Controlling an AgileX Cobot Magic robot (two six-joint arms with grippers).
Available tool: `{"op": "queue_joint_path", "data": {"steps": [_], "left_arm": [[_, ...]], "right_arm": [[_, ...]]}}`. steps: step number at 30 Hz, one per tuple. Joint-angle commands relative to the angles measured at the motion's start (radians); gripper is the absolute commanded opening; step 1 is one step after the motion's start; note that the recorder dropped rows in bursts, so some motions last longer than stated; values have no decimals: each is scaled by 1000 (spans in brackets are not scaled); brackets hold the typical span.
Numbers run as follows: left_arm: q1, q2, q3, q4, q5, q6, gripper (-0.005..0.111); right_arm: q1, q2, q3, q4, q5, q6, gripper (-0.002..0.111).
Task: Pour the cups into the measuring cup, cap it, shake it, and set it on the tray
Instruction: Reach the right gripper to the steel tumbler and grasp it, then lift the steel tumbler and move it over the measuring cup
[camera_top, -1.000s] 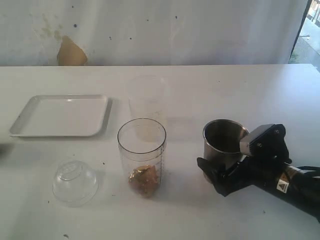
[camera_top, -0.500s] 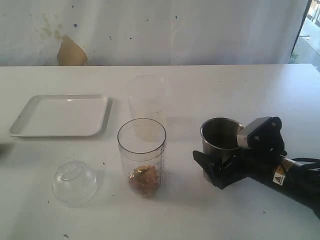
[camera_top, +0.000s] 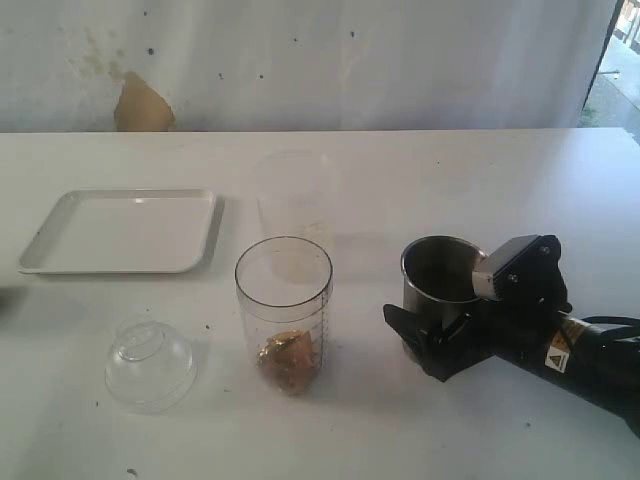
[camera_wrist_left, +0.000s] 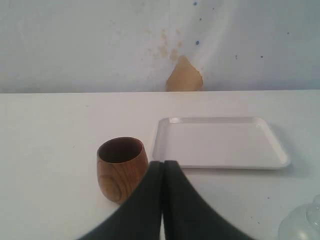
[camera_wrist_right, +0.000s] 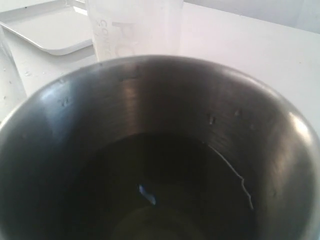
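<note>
— The right pincer (camera_top: 415, 336)?
— Its black fingers flank the body of the steel tumbler (camera_top: 445, 272). I cannot tell whether they press on it. The tumbler stands upright, brushed and tapered, with something dark and glossy at its bottom.
— And the left pincer (camera_wrist_left: 162, 167)?
— Closed, tips touching, holding nothing. Just beside it sits the round brown wooden cup (camera_wrist_left: 121, 170), near the shallow white tray (camera_wrist_left: 220, 142).
— The measuring cup (camera_top: 284, 300)?
— Clear, tall and upright, to the left of the tumbler in the exterior view, with brownish lumps (camera_top: 288, 362) inside. A frosted cup (camera_top: 292, 195) stands behind it. A clear dome lid (camera_top: 150, 362) lies nearer the camera than the tray.
</note>
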Motion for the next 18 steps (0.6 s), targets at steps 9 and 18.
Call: {"op": "queue_joint_path", "data": {"steps": [9,18], "left_arm": [[-1,-5,7,1,-13,-3,0],[-1,-5,7,1,-13,-3,0]], "right_arm": [[-7,1,-3,-13,-16,5,43],[-7,1,-4,-8,-16,24,1]]}}
